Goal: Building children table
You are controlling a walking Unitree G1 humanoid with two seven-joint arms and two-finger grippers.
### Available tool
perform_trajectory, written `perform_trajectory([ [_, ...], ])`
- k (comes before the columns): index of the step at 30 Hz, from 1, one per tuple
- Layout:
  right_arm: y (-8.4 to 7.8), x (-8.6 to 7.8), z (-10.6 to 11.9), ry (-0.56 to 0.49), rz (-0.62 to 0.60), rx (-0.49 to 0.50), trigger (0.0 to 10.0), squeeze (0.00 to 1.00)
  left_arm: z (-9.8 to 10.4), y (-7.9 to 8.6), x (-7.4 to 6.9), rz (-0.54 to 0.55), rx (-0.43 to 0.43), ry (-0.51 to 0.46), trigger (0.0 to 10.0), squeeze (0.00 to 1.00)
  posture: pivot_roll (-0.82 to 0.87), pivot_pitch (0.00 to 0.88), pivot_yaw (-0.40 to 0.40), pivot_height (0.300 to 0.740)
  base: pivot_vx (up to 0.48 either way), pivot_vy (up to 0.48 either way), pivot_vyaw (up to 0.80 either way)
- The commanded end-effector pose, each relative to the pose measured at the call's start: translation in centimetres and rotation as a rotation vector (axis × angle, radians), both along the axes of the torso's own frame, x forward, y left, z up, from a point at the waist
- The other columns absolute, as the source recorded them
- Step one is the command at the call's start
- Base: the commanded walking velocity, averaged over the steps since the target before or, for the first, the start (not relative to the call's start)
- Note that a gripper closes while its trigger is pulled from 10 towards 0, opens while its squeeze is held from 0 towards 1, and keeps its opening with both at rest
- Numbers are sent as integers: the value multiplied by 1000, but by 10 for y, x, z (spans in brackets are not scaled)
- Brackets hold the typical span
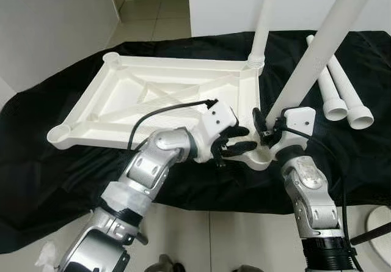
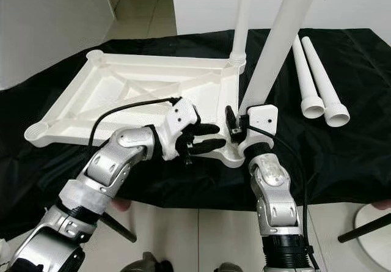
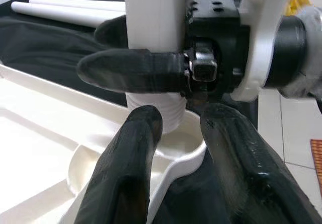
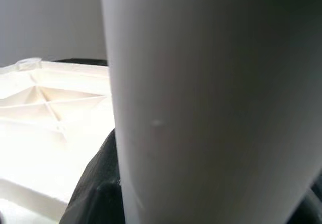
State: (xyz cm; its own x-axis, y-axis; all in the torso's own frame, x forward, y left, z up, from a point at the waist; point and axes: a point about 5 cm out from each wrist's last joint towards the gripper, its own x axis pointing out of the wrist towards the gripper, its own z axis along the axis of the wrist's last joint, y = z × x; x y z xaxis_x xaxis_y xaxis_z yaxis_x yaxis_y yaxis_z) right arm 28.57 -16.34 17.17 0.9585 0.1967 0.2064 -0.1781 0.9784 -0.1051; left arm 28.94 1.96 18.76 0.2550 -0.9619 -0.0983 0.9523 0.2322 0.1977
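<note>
The right claw [image 1: 266,127] grips a white plastic tube leg [image 1: 317,52], tilted just above the near corner socket of the upturned white plastic tabletop [image 1: 122,95]. The left claw [image 1: 237,141], narrowly parted, hovers by that corner. Forced at this slant, the leg could cross-thread or jam

Head views: bright, even indoor light, sharp overall, no motion blur. White tabletop [image 1: 153,95] near overexposed, rib detail faint. Black cloth [image 1: 55,174] swallows shadow, few folds readable. Soft sheen on silver arms. Straight lines bow slightly toward frame edges. Left wrist view: left claw [image 3: 176,148] fingers [image 3: 126,173] close to lens, soft-focus, glossy highlights; white leg [image 3: 151,32] washed out. Right wrist view: leg surface very close, blurred, shaded grey; tabletop behind blown out.
</note>
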Motion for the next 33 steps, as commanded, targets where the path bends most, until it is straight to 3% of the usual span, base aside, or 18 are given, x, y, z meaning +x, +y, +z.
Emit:
perform_trajectory([
  [1, 7, 2, 2, -14, 41, 8, 10000, 0, 2, 11, 10, 211, -17, -32, 10000, 0, -57, 0, 64, 740, 0, 0, 0],
  [7, 3, -5, -15, 55, 91, 6, 10000, 0, 8, 26, 2, 339, -126, 43, 10000, 0, -21, 0, 34, 740, 0, 0, 0],
  [19, -10, -5, -34, 130, 84, -2, 10000, 0, -3, 34, -5, 369, -67, 17, 10000, 0, -18, 0, 23, 740, 0, 0, 0],
  [33, -19, -2, -51, 175, 95, -3, 10000, 0, 2, 34, -9, 375, -85, 26, 10000, 0, -25, 0, 46, 740, 0, 0, 0],
])
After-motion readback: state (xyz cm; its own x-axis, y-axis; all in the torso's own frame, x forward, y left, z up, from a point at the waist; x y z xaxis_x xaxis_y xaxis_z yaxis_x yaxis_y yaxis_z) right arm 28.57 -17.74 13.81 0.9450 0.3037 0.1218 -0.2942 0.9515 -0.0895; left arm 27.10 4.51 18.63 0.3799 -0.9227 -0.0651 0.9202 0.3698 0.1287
